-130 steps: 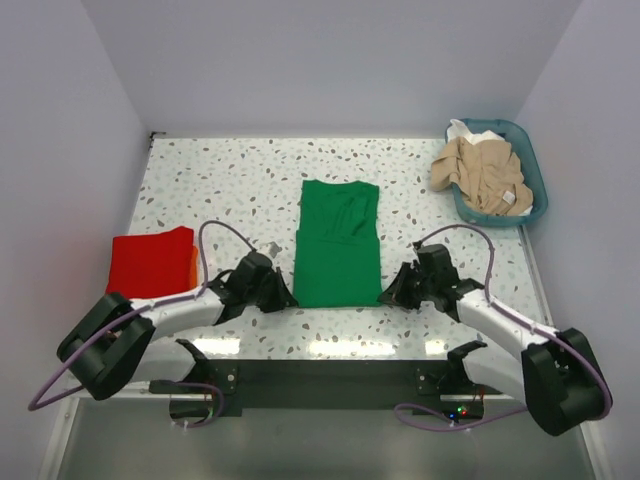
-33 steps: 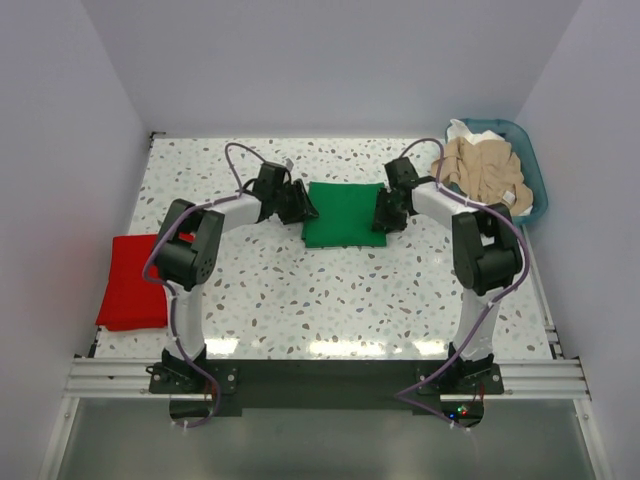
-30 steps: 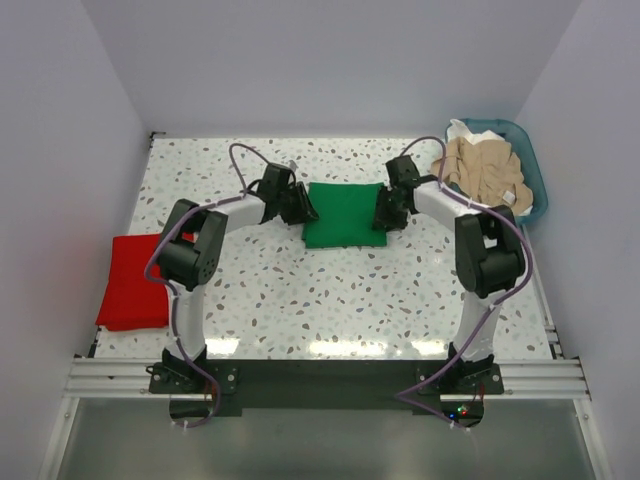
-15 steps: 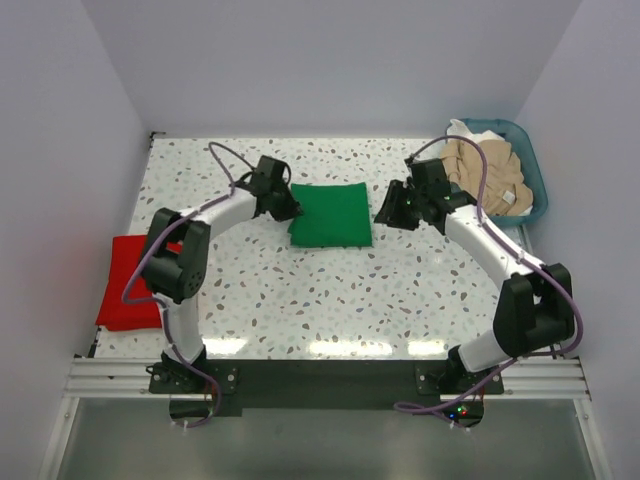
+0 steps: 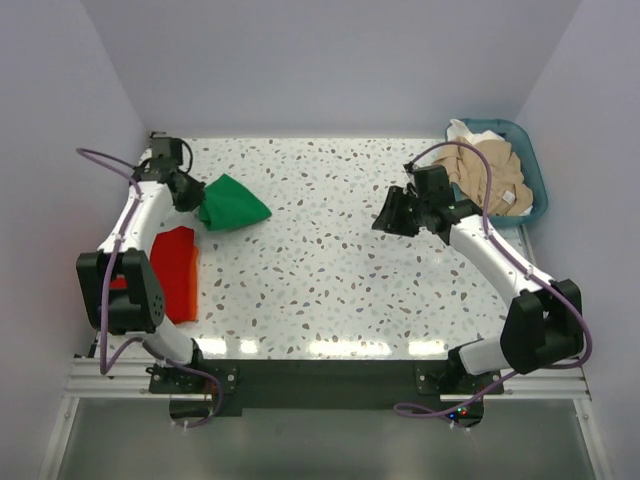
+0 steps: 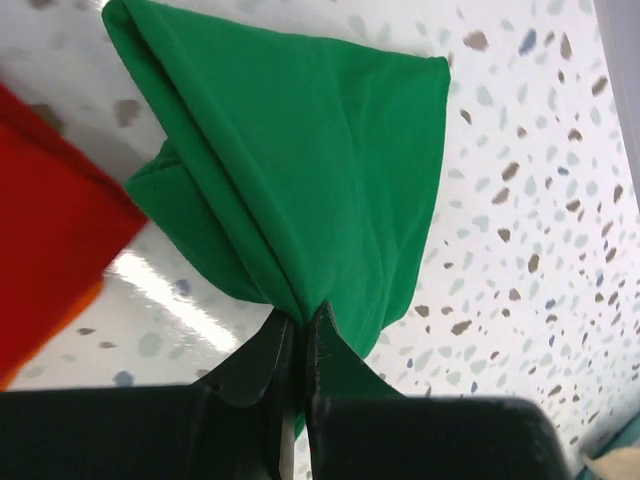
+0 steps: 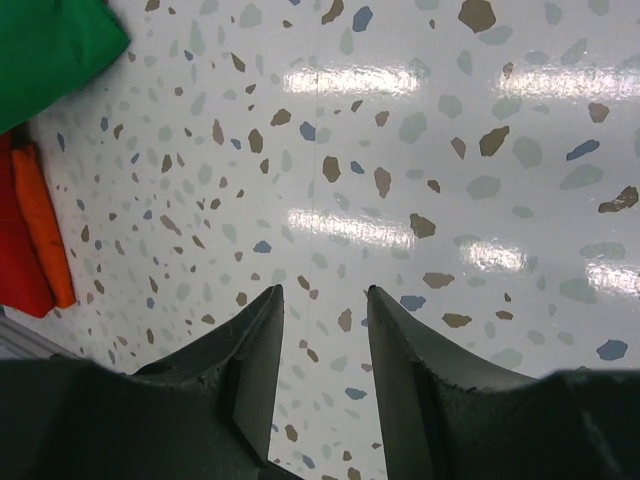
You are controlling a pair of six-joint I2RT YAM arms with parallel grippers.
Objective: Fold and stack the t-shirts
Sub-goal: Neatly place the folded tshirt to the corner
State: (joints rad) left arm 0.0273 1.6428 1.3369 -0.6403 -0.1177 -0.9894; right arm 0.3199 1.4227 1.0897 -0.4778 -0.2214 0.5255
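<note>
- Green shirt [image 5: 232,203], folded, soft and light, sags from the left gripper [image 6: 298,325], which is clamped on one edge; the folds may slip.
- Right gripper [image 7: 323,297] is spread apart, holding nothing.

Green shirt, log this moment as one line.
left gripper shut on green shirt | right gripper open, empty | red shirt folded | beige shirts in basket

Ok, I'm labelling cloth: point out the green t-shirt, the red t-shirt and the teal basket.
green t-shirt [image 6: 320,170]: left wrist view, middle of fold
red t-shirt [image 5: 178,272]: top external view, centre
teal basket [image 5: 537,178]: top external view, right rim
</note>
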